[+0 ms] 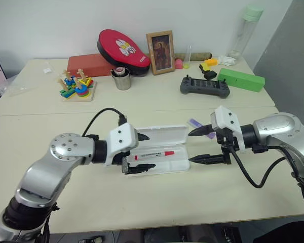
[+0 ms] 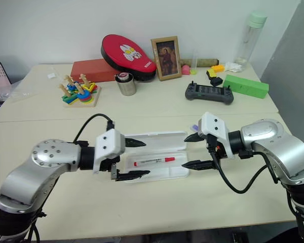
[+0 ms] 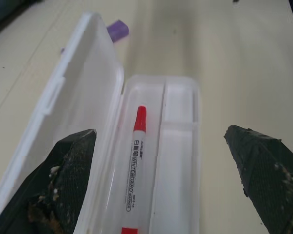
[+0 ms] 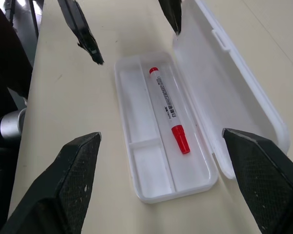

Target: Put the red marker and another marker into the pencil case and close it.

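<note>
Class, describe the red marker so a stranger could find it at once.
Start at the near cream table, where a flat white plastic pencil case lies open. In its tray's long compartment next to the hinged lid lies the slim white-barrelled marker. Its red cap and black barrel lettering distinguish it from the short purple marker beside the case.

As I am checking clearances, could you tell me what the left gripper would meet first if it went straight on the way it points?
Most likely the open pencil case: the left gripper, jaws open, points down along its tray, where the red marker lies. Depth is hard to judge.
</note>
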`<act>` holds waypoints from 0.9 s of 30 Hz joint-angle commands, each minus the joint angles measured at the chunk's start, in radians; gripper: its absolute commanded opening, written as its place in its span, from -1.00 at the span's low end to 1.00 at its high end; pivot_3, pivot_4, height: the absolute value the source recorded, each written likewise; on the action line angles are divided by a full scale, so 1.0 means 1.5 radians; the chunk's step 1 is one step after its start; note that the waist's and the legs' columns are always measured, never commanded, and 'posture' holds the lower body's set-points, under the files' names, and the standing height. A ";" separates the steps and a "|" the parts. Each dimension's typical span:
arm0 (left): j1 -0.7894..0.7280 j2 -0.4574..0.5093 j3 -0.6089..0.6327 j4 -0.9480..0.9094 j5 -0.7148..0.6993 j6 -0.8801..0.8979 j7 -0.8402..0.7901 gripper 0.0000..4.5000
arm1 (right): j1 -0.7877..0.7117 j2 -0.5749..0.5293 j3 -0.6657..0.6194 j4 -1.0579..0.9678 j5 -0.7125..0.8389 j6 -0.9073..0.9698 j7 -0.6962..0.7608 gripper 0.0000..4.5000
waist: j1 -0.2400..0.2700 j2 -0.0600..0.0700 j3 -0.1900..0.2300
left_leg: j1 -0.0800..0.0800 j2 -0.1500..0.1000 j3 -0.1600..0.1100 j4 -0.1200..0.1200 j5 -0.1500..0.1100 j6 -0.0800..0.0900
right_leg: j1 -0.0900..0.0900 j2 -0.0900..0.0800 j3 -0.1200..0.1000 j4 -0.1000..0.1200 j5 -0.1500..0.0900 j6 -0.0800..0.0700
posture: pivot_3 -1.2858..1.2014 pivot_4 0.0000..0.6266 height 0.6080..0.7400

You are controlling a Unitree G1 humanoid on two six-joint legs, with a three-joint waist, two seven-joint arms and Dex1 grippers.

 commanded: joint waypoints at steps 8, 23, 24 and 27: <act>-0.058 0.134 0.132 -0.096 -0.090 0.069 0.020 0.99 | -0.029 0.020 0.004 0.119 -0.118 -0.062 -0.065 0.85 | 0.000 0.000 0.000 | 0.000 0.000 0.000 0.000 0.000 0.000 | 0.000 0.000 0.000 0.000 0.000 0.000 | 0.03 -0.52 1.00; -0.125 0.135 0.036 -0.063 -0.044 0.057 0.119 0.99 | -0.027 0.135 0.025 0.343 -0.239 -0.147 -0.160 0.85 | 0.000 0.000 0.000 | 0.000 0.000 0.001 0.000 0.000 0.000 | 0.000 0.000 0.001 0.000 0.000 0.000 | 0.03 -0.52 1.00; -0.135 0.129 0.022 -0.062 -0.040 0.053 0.121 0.99 | -0.027 0.143 0.023 0.358 -0.242 -0.152 -0.161 0.85 | -0.001 0.000 0.000 | 0.000 0.000 0.001 0.000 0.000 0.000 | 0.000 0.000 0.001 0.000 0.000 0.000 | 0.03 -0.52 1.00; -0.159 0.115 -0.008 -0.056 -0.030 0.050 0.131 0.99 | -0.029 0.156 0.021 0.397 -0.258 -0.168 -0.170 0.85 | -0.001 0.000 0.000 | 0.000 0.000 0.001 0.000 0.000 0.000 | 0.000 0.000 0.002 0.000 0.000 0.000 | 0.03 -0.52 1.00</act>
